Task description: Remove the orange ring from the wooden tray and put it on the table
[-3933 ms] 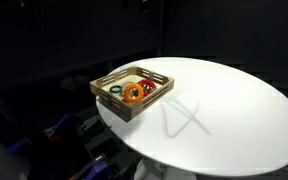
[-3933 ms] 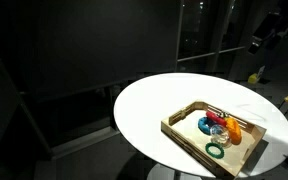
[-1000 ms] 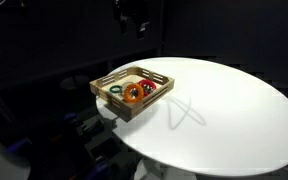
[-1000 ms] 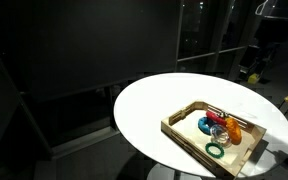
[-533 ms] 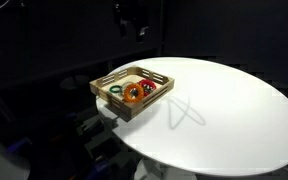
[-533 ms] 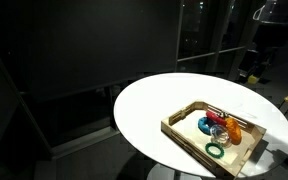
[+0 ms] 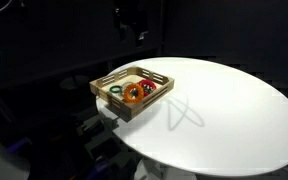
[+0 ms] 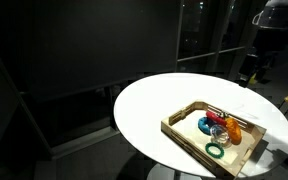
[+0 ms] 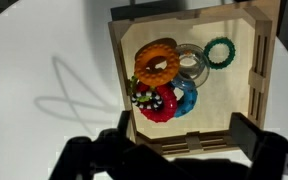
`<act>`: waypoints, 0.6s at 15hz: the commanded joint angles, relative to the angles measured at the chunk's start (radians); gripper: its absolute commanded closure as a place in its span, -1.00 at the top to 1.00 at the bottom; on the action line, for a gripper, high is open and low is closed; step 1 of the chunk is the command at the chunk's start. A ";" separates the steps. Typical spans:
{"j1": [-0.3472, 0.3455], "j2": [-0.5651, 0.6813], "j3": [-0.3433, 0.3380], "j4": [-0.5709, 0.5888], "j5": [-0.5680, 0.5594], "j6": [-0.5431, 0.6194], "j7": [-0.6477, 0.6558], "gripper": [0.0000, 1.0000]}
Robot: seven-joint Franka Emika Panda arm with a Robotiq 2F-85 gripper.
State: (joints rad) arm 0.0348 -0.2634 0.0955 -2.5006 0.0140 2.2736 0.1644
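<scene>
Table (image 7: 234, 110) with a round white top fills about a third of both exterior views (image 8: 154, 105). A thin shadow of crossed lines (image 7: 184, 112) lies on it beside the tray.

The wooden tray (image 7: 106, 102) stands close to the edge of the table, and one of its corners reaches this edge. It is shallow, with slatted raised sides (image 8: 189, 143). In the wrist view its floor (image 9: 234, 100) is seen from above, with white table on the left.

The robot arm is dark against the dark room. The gripper (image 7: 134, 22) hangs high above the table, well apart from the tray and touching nothing. In the wrist view the gripper (image 9: 181, 140) comes in at the lower edge, and its two fingers (image 9: 252, 135) stand wide apart with nothing between them.

The orange ring (image 9: 144, 66) lies inside the tray, near one of its sides, in the group of rings (image 7: 132, 95). It touches a clear ring (image 9: 189, 62) and a red ring (image 9: 154, 103). A blue ring (image 9: 187, 98) lies against the red one. A green ring (image 9: 220, 52) lies against the clear one, nearer to one corner of the tray (image 8: 216, 150).
</scene>
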 commanded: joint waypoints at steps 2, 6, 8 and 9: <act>-0.006 0.025 0.001 -0.021 -0.016 -0.002 0.051 1.00; -0.006 0.060 0.007 -0.055 -0.026 0.050 0.103 1.00; -0.004 0.086 0.008 -0.072 -0.024 0.097 0.126 1.00; -0.003 0.099 0.008 -0.079 -0.022 0.123 0.137 1.00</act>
State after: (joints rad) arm 0.0334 -0.1914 0.0970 -2.5578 0.0073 2.3318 0.2487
